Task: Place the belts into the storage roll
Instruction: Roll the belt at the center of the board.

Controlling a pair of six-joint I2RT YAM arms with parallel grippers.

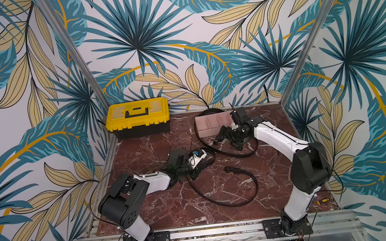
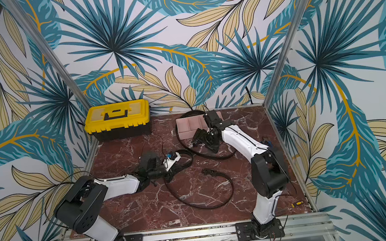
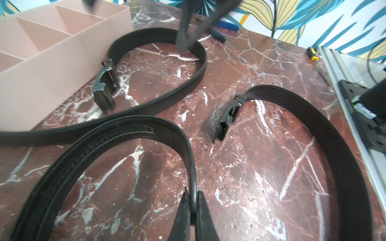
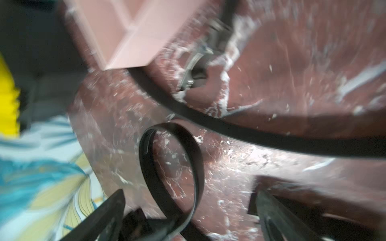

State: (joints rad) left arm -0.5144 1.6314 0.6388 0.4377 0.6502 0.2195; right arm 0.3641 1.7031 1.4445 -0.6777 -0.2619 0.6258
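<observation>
We see the left gripper [image 3: 193,195] clenched on a belt [image 3: 133,125], lower centre; the right gripper [image 4: 190,193] stands released near the tray [image 4: 135,41].

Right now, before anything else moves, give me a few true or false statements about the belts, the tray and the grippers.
1. The near belt and the far belt both lie outside the pink tray. True.
2. The left gripper is open. False: the left gripper is shut on the near belt.
3. The yellow toolbox stands open. False: the yellow toolbox is closed.
4. The right gripper is open. True.
</observation>
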